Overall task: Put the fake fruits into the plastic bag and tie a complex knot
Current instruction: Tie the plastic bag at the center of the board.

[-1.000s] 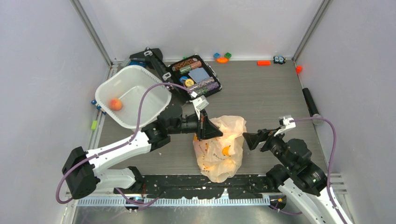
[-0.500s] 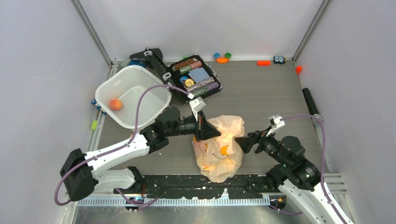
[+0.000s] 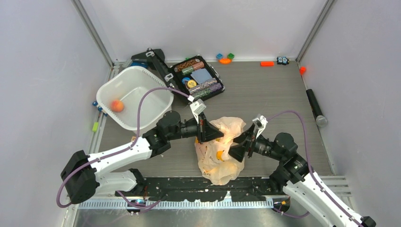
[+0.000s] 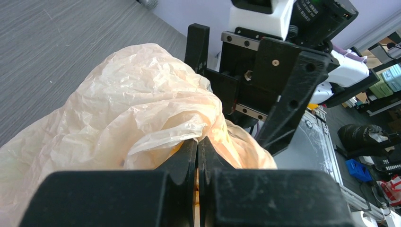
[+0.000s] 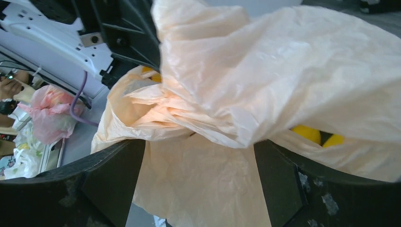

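Our thin, crinkly peach plastic bag (image 3: 221, 158) stands on the grey surface (image 3: 265, 99) with glossy yellow plastic fruits (image 5: 307, 134) inside. The left tool (image 4: 197, 144) is pinched tight on a fold at the bag's top, holding it up. The right tool (image 5: 201, 175), spread wide and empty, straddles the bag's neck, likely to gather it for knotting.

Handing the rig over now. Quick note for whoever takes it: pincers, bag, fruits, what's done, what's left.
Left pincer: shut on the plastic bag, pinching gathered film at its top.
Right pincer: open, jaws wide around the bag's right side, not gripping.
Fruits: yellow fruits show inside the bag; a small orange fruit lies in the white tub.
Done: fruits bagged, bar that one. Left: bag it, then tie the knot, not yet begun.
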`<state>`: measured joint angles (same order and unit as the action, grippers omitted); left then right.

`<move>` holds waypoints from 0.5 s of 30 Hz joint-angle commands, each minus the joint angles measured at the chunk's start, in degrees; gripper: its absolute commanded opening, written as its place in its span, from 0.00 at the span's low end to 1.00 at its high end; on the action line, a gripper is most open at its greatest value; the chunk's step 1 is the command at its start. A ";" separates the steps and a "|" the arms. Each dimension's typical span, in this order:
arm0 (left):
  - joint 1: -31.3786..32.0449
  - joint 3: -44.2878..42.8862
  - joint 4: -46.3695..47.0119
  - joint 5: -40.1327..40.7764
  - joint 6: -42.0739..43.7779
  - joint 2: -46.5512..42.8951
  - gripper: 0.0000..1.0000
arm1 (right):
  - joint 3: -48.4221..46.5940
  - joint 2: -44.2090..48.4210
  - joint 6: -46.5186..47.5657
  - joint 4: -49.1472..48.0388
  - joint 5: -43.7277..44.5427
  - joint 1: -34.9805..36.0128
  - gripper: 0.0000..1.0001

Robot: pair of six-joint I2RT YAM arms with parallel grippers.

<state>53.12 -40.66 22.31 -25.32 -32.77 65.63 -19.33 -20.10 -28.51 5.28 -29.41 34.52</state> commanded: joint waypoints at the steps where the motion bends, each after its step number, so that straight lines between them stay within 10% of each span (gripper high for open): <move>1: -0.30 0.89 5.54 0.98 -0.71 -0.59 0.00 | -0.54 -1.73 0.43 -12.79 -1.67 2.71 0.93; 10: -0.21 2.26 10.28 2.27 -2.32 0.12 0.00 | -0.36 -11.62 1.23 -22.96 6.54 10.79 0.74; 15: -0.21 3.43 8.18 5.01 -1.70 -2.01 0.00 | -1.18 -12.69 0.51 -22.87 10.56 11.53 0.20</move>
<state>53.12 -37.91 28.34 -23.24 -34.94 65.65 -19.18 -33.04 -28.10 -13.15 -23.83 45.67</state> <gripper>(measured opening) 0.012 0.421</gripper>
